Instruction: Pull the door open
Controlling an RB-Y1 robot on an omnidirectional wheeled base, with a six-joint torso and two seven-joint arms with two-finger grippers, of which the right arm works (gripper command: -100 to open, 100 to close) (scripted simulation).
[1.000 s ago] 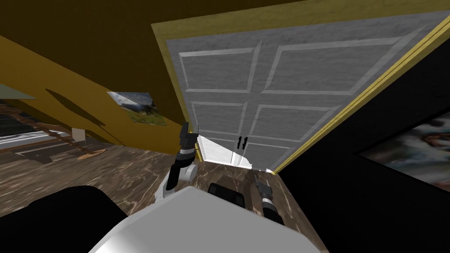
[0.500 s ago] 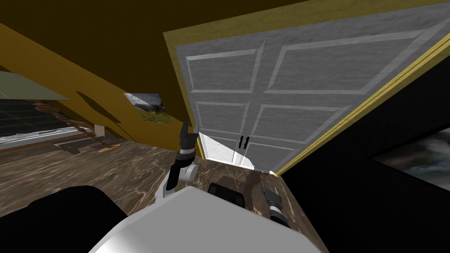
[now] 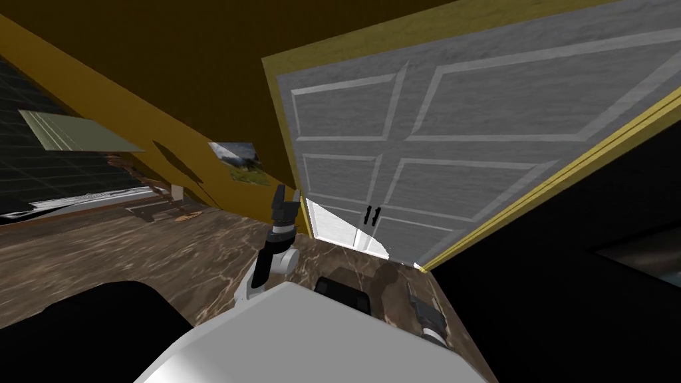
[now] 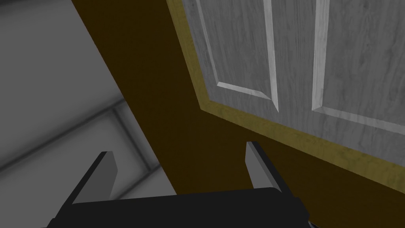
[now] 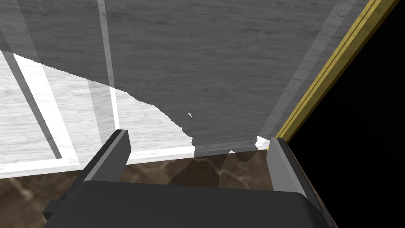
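The left gripper point(image 4: 182, 170) and right gripper point(image 5: 197, 158) are wide open, holding nothing. The door point(image 5: 197, 59) stands ahead of the fingers, not touching them.

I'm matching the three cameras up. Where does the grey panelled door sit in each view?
Head view: the grey panelled door spans the upper right.
Left wrist view: the door lies beyond the open left jaws, off to one side.
Right wrist view: the door stands straight ahead of the open right jaws, meeting the brown floor.
Shared landmark: the yellow frame edging it.
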